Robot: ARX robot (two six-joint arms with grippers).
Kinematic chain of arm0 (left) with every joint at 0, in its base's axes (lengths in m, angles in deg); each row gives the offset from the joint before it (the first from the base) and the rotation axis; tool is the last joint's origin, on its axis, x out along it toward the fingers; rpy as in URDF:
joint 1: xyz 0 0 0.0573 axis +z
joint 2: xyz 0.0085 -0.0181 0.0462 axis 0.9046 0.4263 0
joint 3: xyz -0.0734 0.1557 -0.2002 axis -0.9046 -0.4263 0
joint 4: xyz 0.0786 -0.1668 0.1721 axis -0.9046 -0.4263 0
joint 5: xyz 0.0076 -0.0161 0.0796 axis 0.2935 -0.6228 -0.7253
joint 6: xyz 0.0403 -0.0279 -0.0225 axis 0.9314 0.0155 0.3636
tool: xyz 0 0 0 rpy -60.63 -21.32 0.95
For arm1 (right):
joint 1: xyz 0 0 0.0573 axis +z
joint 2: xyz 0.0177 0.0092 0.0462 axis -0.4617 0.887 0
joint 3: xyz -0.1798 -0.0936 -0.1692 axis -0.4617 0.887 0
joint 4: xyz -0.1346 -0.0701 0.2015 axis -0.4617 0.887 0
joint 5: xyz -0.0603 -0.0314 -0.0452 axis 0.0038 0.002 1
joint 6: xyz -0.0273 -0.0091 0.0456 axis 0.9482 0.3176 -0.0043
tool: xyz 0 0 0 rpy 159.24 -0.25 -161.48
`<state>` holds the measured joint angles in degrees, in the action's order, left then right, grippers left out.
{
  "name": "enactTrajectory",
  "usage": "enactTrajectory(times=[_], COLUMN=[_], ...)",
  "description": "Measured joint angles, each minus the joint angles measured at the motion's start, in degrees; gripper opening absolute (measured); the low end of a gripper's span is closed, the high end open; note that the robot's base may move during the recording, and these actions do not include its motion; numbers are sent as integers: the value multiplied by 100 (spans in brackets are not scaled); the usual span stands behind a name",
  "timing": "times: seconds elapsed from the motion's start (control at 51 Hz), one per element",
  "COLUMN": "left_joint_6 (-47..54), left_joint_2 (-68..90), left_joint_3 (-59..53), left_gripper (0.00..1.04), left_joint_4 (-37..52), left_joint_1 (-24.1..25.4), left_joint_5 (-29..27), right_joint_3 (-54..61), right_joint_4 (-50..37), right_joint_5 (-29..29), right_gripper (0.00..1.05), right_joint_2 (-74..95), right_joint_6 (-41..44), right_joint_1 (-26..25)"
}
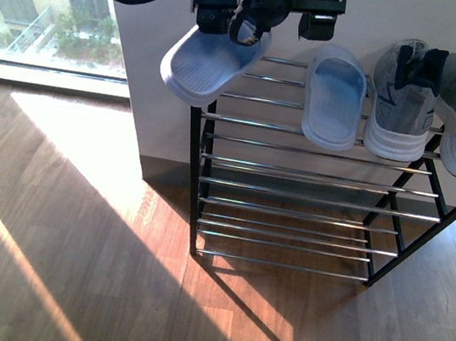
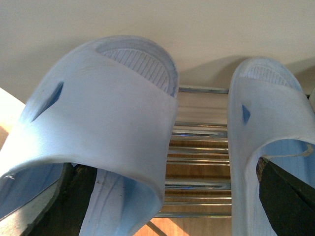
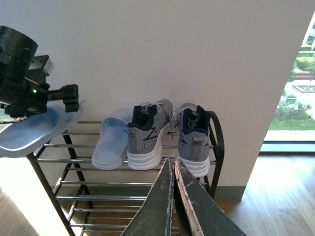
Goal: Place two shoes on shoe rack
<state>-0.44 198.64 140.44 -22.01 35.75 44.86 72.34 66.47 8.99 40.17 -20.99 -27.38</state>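
Gripping a blue slide (image 1: 202,65) by its strap, left gripper (image 1: 233,19) hovering over the rack's (image 1: 197,174) left end, slide tilting past the edge. Lying just beside on the top rods: second slide (image 1: 335,96), then two sneakers (image 1: 404,98). Right gripper (image 3: 173,196) pinching together, holding nothing, facing the rack. Sunlight falling across wood floor (image 1: 68,267), white wall (image 3: 162,49) behind.

right end effector (image 3: 173,169): closed | sneakers (image 3: 167,137), slide (image 3: 112,145): top shelf of rack (image 3: 49,184)
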Motion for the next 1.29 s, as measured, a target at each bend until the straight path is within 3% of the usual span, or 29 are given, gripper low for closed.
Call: enactTrajectory(times=[0.412, 0.745, 1.02, 1.294], left_joint_6=[-227, -339, -514, -623], left_joint_2=[852, 474, 2, 2], left_joint_3=[1650, 870, 396, 243], left_gripper=[95, 95, 95, 95], left_joint_4=[-756, -214, -313, -330], left_joint_1=[-72, -144, -157, -116], left_joint_5=[219, 120, -341, -323], right_joint_3=[0, 0, 0, 0], right_joint_4=[0, 0, 0, 0], right_joint_5=[2, 0, 0, 0], right_gripper=[1, 1, 1, 1], right_joint_2=[0, 0, 0, 0], right_joint_6=[0, 0, 0, 0], right_joint_1=[0, 0, 0, 0])
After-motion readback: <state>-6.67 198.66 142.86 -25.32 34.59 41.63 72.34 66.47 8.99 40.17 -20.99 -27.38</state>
